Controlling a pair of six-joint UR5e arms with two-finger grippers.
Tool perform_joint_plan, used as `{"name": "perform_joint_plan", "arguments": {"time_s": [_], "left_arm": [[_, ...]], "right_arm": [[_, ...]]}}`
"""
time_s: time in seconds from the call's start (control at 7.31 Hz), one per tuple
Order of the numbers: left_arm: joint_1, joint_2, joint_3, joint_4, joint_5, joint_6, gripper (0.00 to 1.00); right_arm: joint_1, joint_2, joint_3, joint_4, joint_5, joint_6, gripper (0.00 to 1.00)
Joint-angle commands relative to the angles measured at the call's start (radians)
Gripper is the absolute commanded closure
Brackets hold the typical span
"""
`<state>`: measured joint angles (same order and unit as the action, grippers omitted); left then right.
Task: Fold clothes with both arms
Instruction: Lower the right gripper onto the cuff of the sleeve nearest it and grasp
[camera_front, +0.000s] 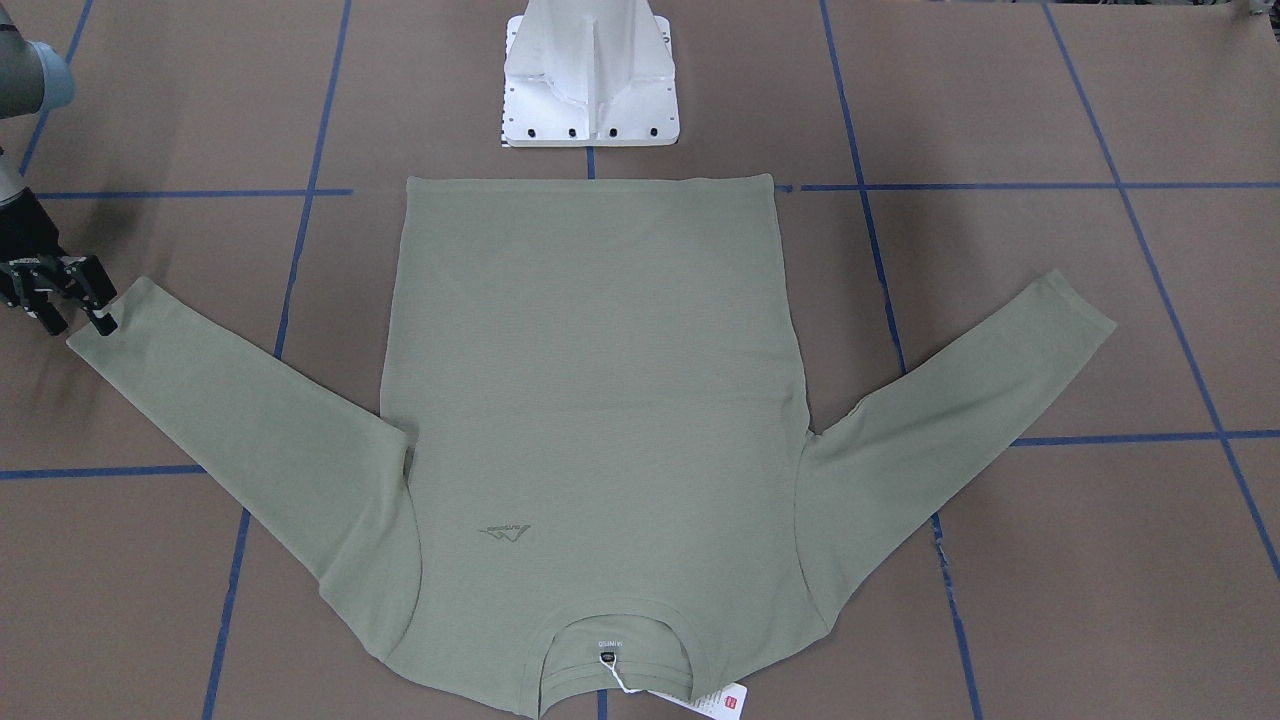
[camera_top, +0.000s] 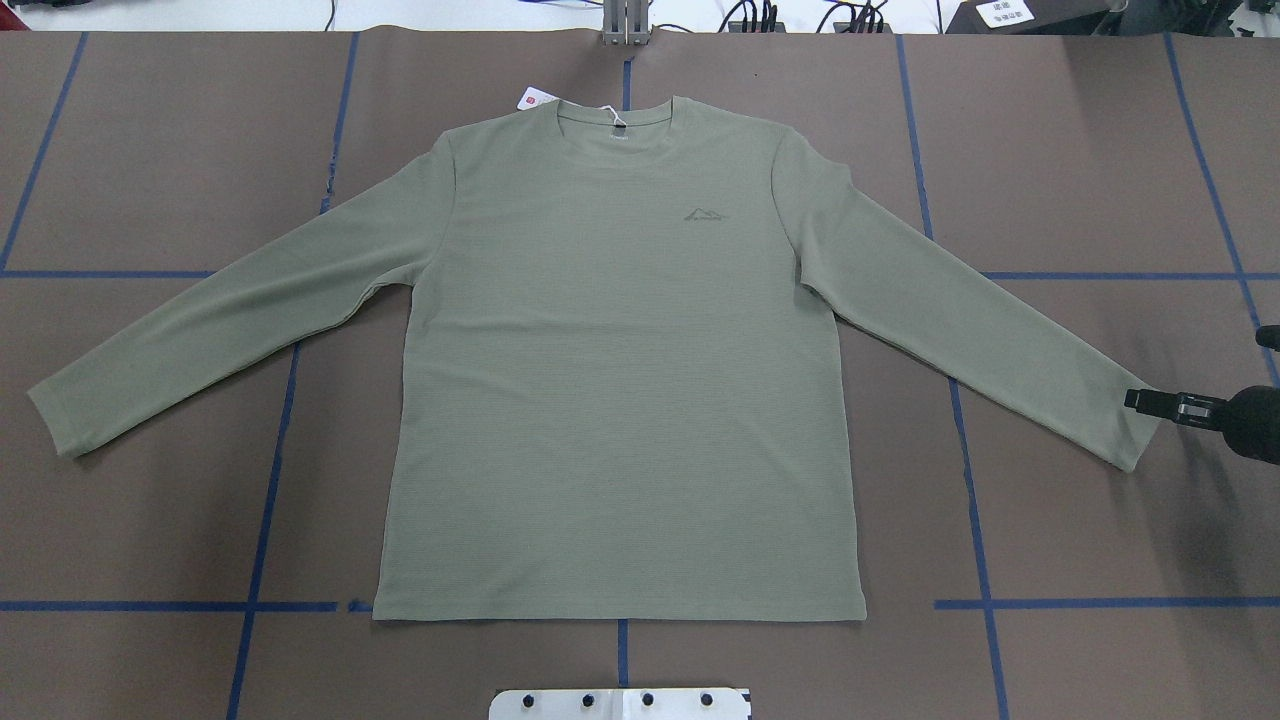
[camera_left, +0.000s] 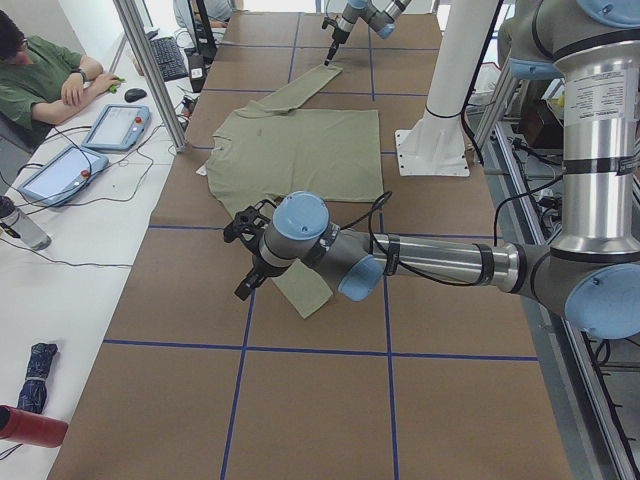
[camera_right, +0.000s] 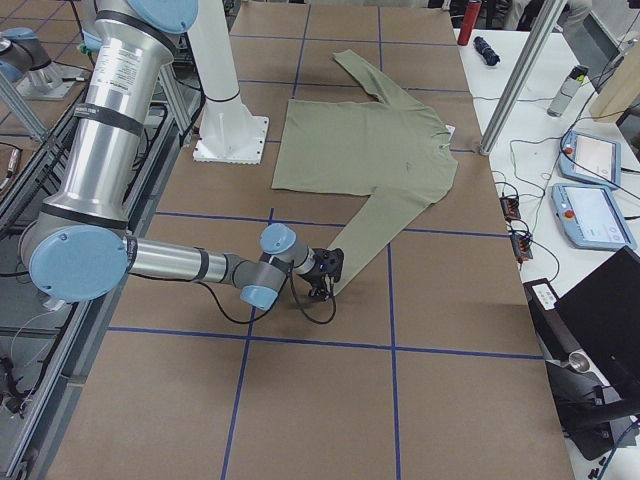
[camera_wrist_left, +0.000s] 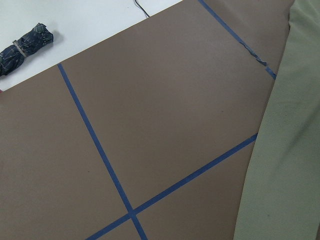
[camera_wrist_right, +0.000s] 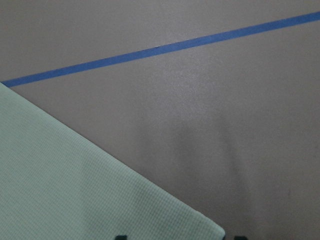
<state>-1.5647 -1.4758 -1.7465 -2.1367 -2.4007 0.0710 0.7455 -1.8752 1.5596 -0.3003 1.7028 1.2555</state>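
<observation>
Right, the shirt (camera_top: 620, 400) lies flat and face up in the middle of the overhead frame on the brown counter (camera_top: 150, 150). Its neck points to the top and its hem to the bottom, just short of the white pedestal base (camera_top: 620, 703). The chest logo (camera_top: 705, 213) shows right of centre, and the hang tag (camera_top: 535, 97) pokes out at the upper left of the collar. Both sleeves slant outward and down across the blue tape lines (camera_top: 268, 500).

At the right edge of that frame my right pincer (camera_top: 1135, 400) sits low at the cuff of the sleeve. In its wrist view the two dark tips stand apart at the bottom edge with the cuff corner between them, so I read it as open.

My left pincer (camera_left: 248, 270) appears only in the left side view, lower middle, just beside the near cuff. It is open. Its wrist view has sleeve fabric down the right edge and a dark rolled bundle (camera_wrist_left: 25, 42) at the upper left.
</observation>
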Motion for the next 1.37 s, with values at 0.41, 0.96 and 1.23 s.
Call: {"name": "perform_joint_plan", "arguments": {"time_s": [0.41,0.96,1.23], "left_arm": [[0.0,0.0,-0.001,0.0,0.0,0.0,0.0],[-0.002,0.0,-0.002,0.0,-0.003,0.0,0.0],[-0.002,0.0,-0.001,0.0,-0.003,0.0,0.0]], "right_arm": [[0.003,0.007,-0.007,0.0,-0.003,-0.002,0.46],[0.018,0.008,-0.004,-0.002,-0.005,-0.001,1.0],[0.056,0.014,0.013,-0.013,0.011,0.001,1.0]]}}
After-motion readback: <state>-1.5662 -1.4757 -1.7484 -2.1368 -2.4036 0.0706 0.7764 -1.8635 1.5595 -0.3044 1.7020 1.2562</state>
